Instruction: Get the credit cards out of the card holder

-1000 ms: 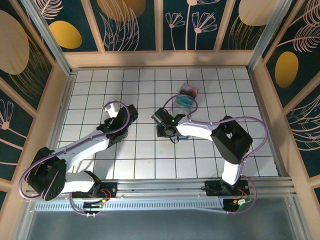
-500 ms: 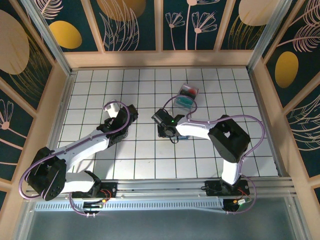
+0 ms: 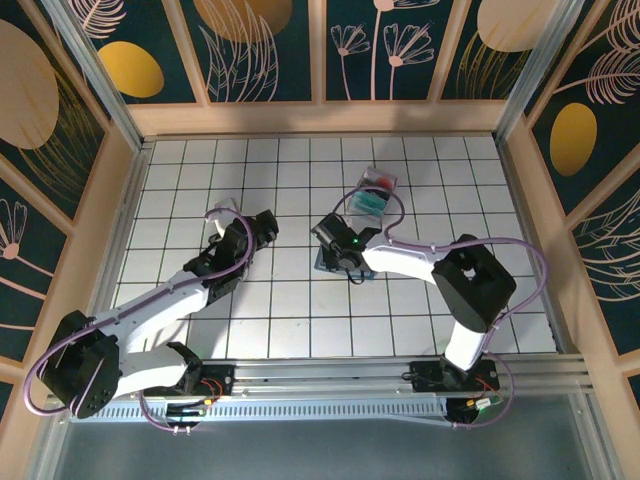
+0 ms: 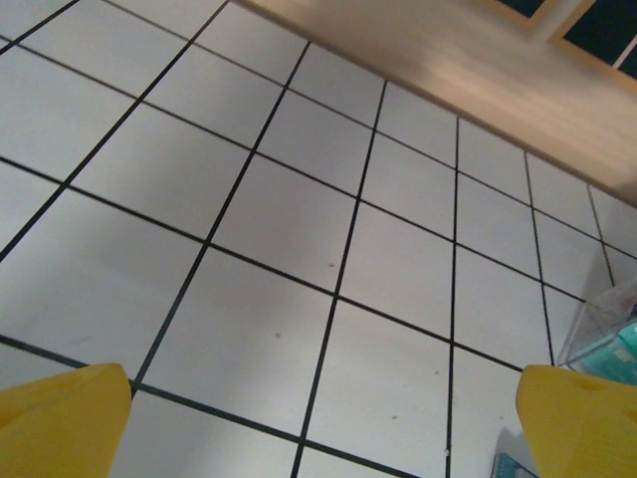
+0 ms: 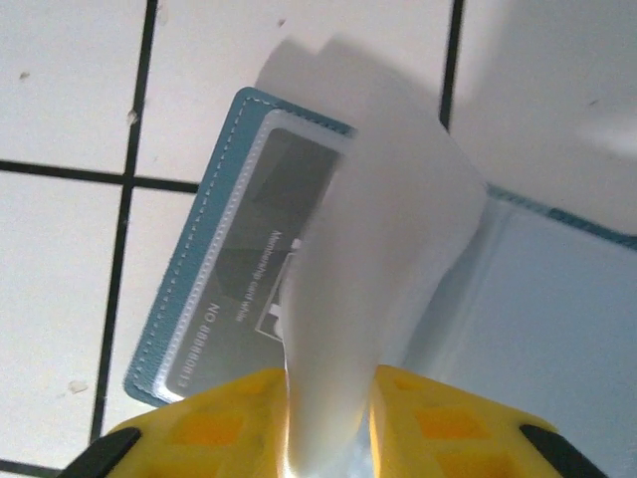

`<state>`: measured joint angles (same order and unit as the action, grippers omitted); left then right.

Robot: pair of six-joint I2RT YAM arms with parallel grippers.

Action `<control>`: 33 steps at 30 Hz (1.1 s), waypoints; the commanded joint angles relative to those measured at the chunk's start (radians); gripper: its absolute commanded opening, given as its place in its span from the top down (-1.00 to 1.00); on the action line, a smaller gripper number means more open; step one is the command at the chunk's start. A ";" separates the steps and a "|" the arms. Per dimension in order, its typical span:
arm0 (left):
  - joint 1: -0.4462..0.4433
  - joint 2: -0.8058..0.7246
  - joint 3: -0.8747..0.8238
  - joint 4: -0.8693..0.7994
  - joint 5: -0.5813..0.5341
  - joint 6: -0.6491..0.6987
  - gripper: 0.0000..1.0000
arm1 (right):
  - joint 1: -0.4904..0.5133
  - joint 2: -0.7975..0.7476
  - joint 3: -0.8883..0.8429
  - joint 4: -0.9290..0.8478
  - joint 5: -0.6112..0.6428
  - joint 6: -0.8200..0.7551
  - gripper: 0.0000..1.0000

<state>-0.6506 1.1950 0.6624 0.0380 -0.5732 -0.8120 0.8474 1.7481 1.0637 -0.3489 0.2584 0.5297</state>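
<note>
Right tool (image 5: 328,418) narrow, yellow pads pinched on a pale translucent leaf (image 5: 388,219) that curls up from the card holder (image 5: 557,309). It could be a sleeve page or a card, too washed out to tell. The holder lies open and flat on the white gridded bench (image 5: 70,90), slate-blue, with stitching along its 9 o'clock edge. The 9 o'clock panel has a clear window with a dark grey printed credit card (image 5: 249,249) inside it.

In the top view the holder sits near bench centre, under the right tool. Left tool (image 4: 320,423) is at 9 o'clock of the holder, apart from it. It is spread wide and holds nothing, with bare grid between its tips. Clear tray (image 3: 377,190) with red and teal contents is at 1 o'clock of the holder, near it. Wooden wall (image 4: 448,70) runs along the far edge at 12 o'clock.
</note>
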 commanded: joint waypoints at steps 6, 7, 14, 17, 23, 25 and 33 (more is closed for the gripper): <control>0.001 0.003 0.004 0.034 -0.011 0.043 -0.98 | -0.058 -0.044 -0.033 -0.061 0.056 -0.030 0.25; 0.001 0.005 0.006 0.033 -0.012 0.044 -0.98 | -0.061 -0.045 -0.037 -0.063 0.053 -0.030 0.24; 0.001 0.031 0.022 0.036 0.007 0.067 -0.98 | -0.085 -0.055 -0.068 -0.080 0.062 -0.016 0.20; 0.002 0.033 0.023 0.056 0.018 0.079 -0.98 | -0.106 -0.057 -0.067 -0.095 0.065 -0.018 0.20; 0.001 0.068 0.064 0.040 0.025 0.094 -0.98 | -0.137 -0.085 -0.084 -0.119 0.078 -0.034 0.10; 0.000 0.081 0.073 0.034 0.031 0.095 -0.98 | -0.151 -0.094 -0.095 -0.131 0.090 -0.040 0.07; 0.001 0.125 0.105 -0.001 0.038 0.047 -0.98 | -0.204 -0.199 -0.140 -0.155 0.111 -0.033 0.08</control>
<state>-0.6506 1.2934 0.7200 0.0612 -0.5465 -0.7444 0.6540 1.6081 0.9386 -0.4648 0.3260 0.4953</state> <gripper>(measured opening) 0.988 0.466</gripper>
